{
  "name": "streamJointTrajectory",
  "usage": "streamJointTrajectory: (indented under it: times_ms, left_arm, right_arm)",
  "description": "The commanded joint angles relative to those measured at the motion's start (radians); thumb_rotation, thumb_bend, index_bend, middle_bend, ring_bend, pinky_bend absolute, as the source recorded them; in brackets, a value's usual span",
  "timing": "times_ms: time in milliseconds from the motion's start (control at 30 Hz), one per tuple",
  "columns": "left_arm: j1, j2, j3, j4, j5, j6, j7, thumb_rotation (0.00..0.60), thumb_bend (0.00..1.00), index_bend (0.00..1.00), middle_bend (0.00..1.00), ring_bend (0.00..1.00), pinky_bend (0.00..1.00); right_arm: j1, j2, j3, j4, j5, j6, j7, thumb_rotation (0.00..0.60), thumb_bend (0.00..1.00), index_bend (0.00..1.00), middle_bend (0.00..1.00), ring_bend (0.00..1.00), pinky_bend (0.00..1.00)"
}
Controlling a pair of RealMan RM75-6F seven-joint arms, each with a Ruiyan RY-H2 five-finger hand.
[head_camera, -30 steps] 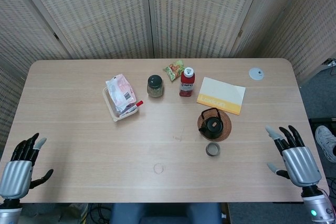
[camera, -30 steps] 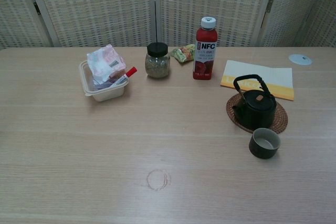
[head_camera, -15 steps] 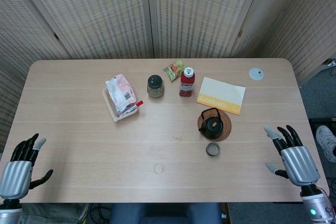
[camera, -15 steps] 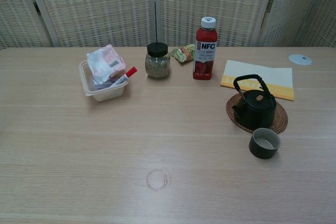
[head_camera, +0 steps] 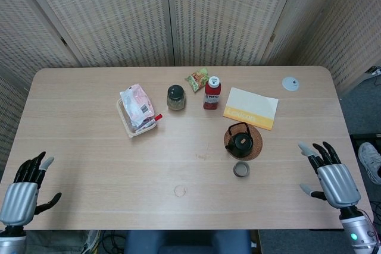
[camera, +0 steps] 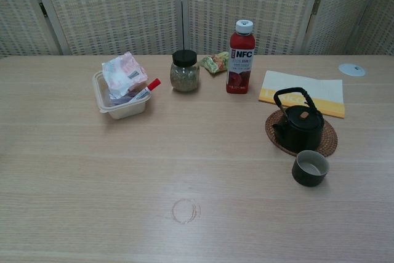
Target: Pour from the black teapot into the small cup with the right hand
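The black teapot (head_camera: 241, 142) (camera: 299, 127) stands upright on a round woven coaster (camera: 329, 140), handle up. Just in front of it sits the small dark cup (head_camera: 241, 169) (camera: 309, 168), upright and apart from the pot. My right hand (head_camera: 331, 176) hovers at the table's near right corner, fingers spread, holding nothing, well to the right of the cup. My left hand (head_camera: 22, 187) stays at the near left corner, fingers spread and empty. Neither hand shows in the chest view.
Behind the teapot lie a white and yellow booklet (head_camera: 251, 108), a red NFC bottle (head_camera: 212, 92), a dark-lidded jar (head_camera: 175, 97) and a snack packet (head_camera: 197, 79). A plastic tub with packets (head_camera: 136, 113) sits at the left. A small white disc (head_camera: 290, 83) lies far right.
My right hand has shifted slightly forward and inward over the table edge. The left hand and all objects are unmoved.
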Motion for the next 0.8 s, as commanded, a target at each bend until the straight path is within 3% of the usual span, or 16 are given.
streamJointTrajectory:
  times_ms: [33,300,467,800]
  left_arm:
    - [0.001,0.0,0.0,0.001,-0.001,0.0,-0.001,0.6,0.2,0.09,0.0,0.07,0.05]
    - [-0.001,-0.001,0.002,0.001,0.003,-0.001,-0.003,0.6,0.21,0.09,0.0,0.07,0.05]
    - [0.002,-0.002,0.003,0.003,-0.001,0.001,-0.004,0.6,0.2,0.09,0.0,0.07,0.05]
    - [0.008,-0.001,0.005,0.01,-0.008,0.001,-0.011,0.6,0.2,0.09,0.0,0.07,0.05]
  right_arm:
    - [0.018,0.006,0.005,-0.006,0.014,-0.029,0.003,0.6,0.12,0.05,0.25,0.09,0.01]
    - [0.123,0.03,0.045,-0.044,0.079,-0.19,-0.012,0.6,0.11,0.1,0.25,0.09,0.01]
    - [0.209,0.039,0.084,-0.08,0.178,-0.33,-0.053,0.6,0.01,0.12,0.24,0.09,0.01]
    - [0.398,-0.028,0.154,-0.051,0.341,-0.56,-0.124,0.6,0.0,0.12,0.15,0.06,0.01]
